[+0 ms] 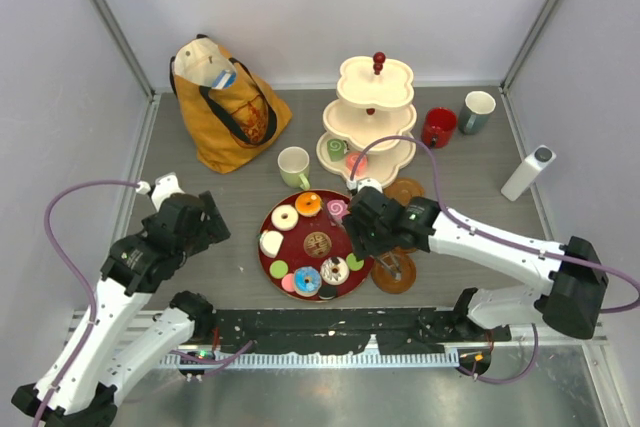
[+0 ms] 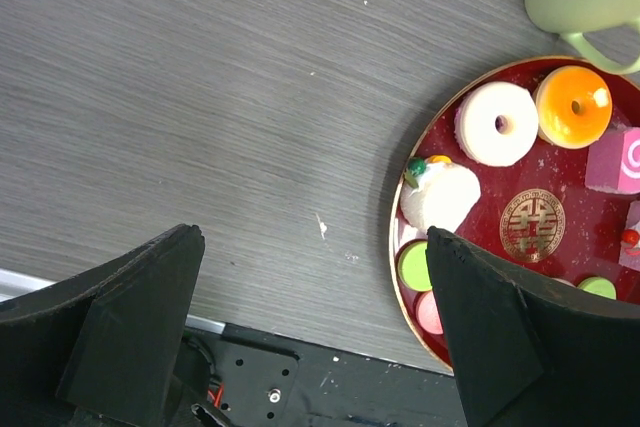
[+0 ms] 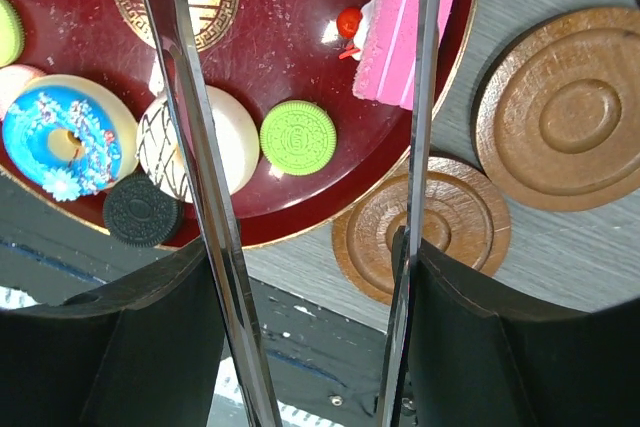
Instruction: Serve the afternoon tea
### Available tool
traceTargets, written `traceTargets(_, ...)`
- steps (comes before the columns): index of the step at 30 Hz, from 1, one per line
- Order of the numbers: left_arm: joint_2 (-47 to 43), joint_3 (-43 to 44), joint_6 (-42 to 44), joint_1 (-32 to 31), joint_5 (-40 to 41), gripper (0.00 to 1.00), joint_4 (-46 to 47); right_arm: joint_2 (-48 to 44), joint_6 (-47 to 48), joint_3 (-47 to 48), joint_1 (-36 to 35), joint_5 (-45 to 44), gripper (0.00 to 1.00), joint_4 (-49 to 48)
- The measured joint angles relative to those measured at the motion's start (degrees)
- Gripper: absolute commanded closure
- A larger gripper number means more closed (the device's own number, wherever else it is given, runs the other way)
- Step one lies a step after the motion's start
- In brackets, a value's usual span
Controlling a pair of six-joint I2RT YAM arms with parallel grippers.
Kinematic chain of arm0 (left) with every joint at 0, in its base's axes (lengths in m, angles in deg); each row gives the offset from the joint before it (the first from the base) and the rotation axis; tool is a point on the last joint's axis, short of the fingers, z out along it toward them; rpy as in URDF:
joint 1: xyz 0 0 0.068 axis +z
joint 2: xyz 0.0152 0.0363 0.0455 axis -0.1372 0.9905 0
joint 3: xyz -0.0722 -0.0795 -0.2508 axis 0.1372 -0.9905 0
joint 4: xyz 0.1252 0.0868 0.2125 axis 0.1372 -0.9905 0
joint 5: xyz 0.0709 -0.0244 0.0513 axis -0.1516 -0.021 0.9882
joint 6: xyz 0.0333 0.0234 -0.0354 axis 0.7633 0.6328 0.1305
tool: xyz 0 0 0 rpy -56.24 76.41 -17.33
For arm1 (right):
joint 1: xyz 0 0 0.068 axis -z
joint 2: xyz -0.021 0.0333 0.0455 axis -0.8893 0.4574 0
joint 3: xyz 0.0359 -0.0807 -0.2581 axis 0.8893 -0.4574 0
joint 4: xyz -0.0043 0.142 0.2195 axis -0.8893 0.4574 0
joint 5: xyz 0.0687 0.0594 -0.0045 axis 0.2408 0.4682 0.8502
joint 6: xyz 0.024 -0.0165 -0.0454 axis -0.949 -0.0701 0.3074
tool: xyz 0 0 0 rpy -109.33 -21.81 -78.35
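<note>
The right gripper (image 1: 355,237) is hanging over the dark-red tray (image 1: 268,265) at its 3 o'clock rim. Its fingers are holding a pair of long metal tongs, standing open, and in the wrist view they are reaching past a green sandwich cookie (image 3: 297,137) toward the pink cake, probably lining up a pick. The tray is carrying most of the pastries, among them a white donut (image 2: 497,122), an orange donut (image 2: 572,105) and a pink cake slice (image 3: 405,37). A few pastries are already sitting on the bottom tier of the cream three-tier stand (image 1: 372,92), at 1 o'clock from the tray. The pale green mug (image 1: 293,165) is waiting at the tray's 11 o'clock. The red mug (image 1: 438,127) and grey-blue mug (image 1: 477,110) are at the stand's 3 o'clock. Two wooden coasters (image 3: 425,227) are lying just off the rim. The left gripper (image 2: 312,247) is idling at 9 o'clock, its fingers spread over bare table, keeping clear.
</note>
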Motion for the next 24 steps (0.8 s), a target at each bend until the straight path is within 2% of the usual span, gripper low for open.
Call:
traceTargets(9, 0.94, -0.46, 0.00, 0.00, -0.63, 0.00, 0.00, 8.72, -6.05, 0.02, -1.99, -3.61, 0.34, -0.09)
traceTargets(17, 1.95, -0.48, 0.00, 0.00, -1.05, 0.00, 0.00, 9.81, -7.43, 0.07, -2.51, -4.31, 0.34, -0.48)
traceTargets(24, 2.38, -0.48, 0.00, 0.00, -1.07, 0.00, 0.00, 14.25, -7.43, 1.70, -2.51, -4.90, 0.34, -0.74)
